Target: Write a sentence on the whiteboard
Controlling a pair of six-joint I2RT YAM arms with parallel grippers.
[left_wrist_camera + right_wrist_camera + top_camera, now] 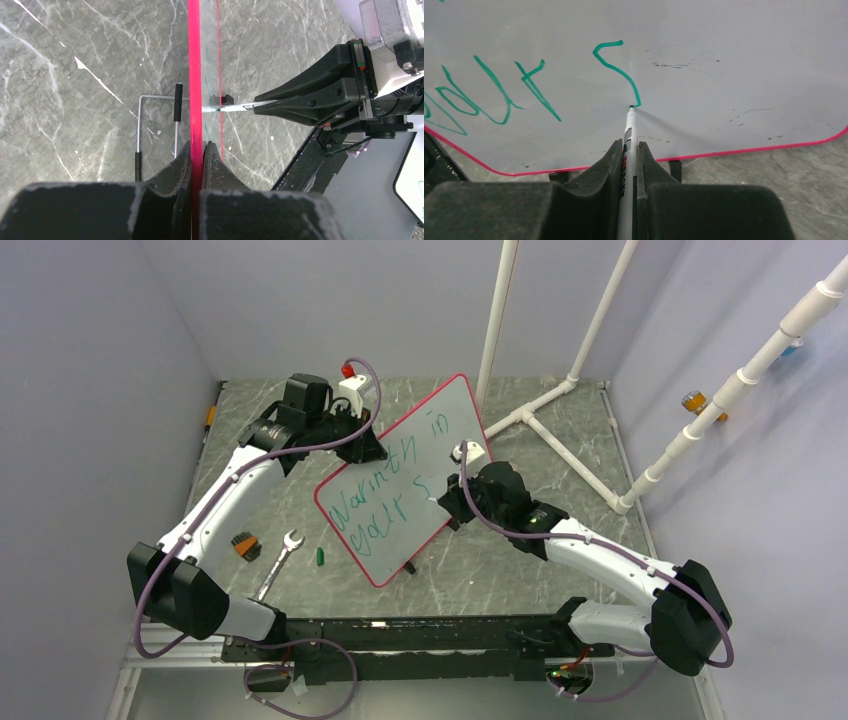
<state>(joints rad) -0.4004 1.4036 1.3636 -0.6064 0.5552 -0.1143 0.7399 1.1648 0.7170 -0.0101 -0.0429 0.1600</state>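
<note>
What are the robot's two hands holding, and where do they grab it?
The left gripper pinches the whiteboard by its red rim. The right gripper clamps a marker around its barrel, tip touching the board.

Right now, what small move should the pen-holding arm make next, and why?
Probably drag the thin white marker tip onward to round off the green letter S. The right claw presses it on the red-rimmed white whiteboard, the S looks half-drawn, and the left claw clamps the rim.

The whiteboard (392, 552) bears green handwriting (395, 480) in two lines: "Warmth in" on the far line, "your S" on the near one. The print on the marker (630, 135) is too small to read.
</note>
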